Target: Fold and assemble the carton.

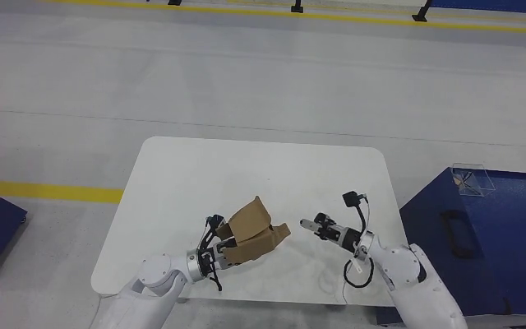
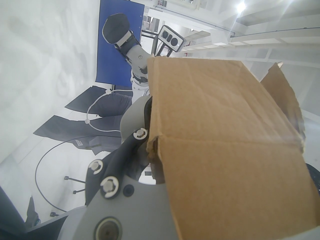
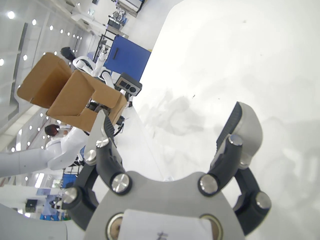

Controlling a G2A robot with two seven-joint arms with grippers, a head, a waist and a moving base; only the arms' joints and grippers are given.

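- Top view: left gripper (image 1: 220,244) clamps the carton (image 1: 253,230), flaps open, over the table (image 1: 246,164);
- Right wrist view: right gripper (image 3: 170,116) spread wide, empty, apart from the carton.

You are seeing a white table (image 1: 246,173) standing on grey floor (image 1: 246,74), a yellow line (image 1: 57,192) running at left, a blue cabinet (image 1: 493,263) sitting lower right.

Carton (image 1: 256,237) plain brown; table (image 1: 246,173) white; cabinet (image 1: 501,263) blue; floor line (image 1: 57,192) yellow.
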